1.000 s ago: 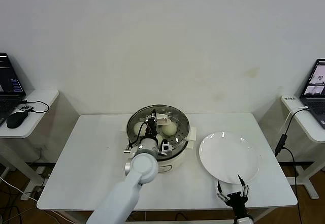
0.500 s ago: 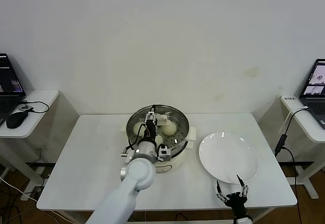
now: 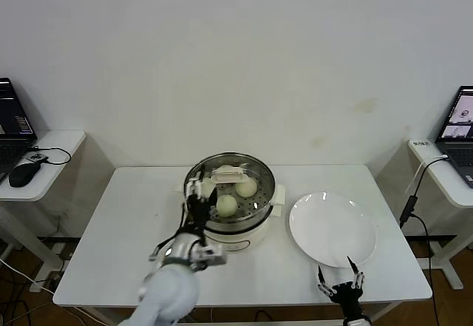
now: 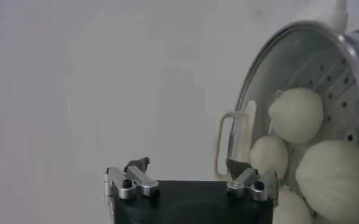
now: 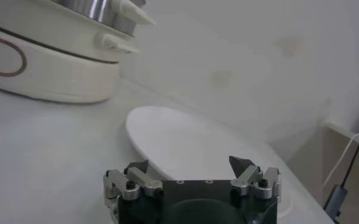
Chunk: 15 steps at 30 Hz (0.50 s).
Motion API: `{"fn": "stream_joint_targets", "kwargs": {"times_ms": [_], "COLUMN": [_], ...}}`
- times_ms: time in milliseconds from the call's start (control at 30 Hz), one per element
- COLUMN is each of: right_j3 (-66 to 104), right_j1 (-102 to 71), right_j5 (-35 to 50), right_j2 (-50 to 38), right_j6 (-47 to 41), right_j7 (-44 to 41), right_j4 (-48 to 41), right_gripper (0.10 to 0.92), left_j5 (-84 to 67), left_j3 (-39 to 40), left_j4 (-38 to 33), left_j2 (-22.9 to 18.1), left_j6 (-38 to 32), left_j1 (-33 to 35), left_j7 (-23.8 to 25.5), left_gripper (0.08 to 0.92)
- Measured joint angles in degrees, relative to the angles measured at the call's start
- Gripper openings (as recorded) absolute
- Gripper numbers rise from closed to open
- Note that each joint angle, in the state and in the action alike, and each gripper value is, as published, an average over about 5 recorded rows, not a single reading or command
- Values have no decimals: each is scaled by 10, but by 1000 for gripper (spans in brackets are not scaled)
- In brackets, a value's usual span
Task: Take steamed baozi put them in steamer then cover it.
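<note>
Left gripper (image 3: 194,191) (image 4: 188,164) stands open and empty at the 9 o'clock rim of the steamer (image 3: 251,226), its fingers apart above the left part of the glass. The right gripper (image 3: 340,276) (image 5: 189,163), also open and empty, waits at the table's near edge, at about 5 o'clock from the plate (image 3: 332,226). On the one table (image 3: 133,215) the one steamer sits near the centre, with the one white plate bare at its 3 o'clock. The one cover (image 3: 228,175) (image 4: 228,143) lies on top of the steamer with its bar handle up. Whether its rim is seated all round I cannot tell. The steamed baozi (image 3: 227,205) (image 4: 295,114) are under the glass: four in the left wrist view, only two plain from the head. The main risk, as I judge it, is the left fingers being so near the cover's rim. A careless pull-away could catch the rim and tip or slide the cover askew, leaving a gap.
</note>
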Motion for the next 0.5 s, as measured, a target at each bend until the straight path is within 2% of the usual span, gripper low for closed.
{"fn": "stream_joint_targets", "kwargs": {"times_ms": [200,500], "right_j3": [-9,-33], "right_j1": [-9,-28], "right_j5": [26,87], "right_j2": [-15,-52], "right_j6": [-2,-18], "right_j7": [-4,-16], "right_j4": [10,36], "right_gripper": [823,823], "left_j5": [-194,-517], "left_j3": [-101,-217], "left_j4": [-48,-51], "left_j2": [15,6], "left_j6": [-76,-215], "left_j1": [113,268], "left_j7": [-71,-150], "left_gripper": [823,823]}}
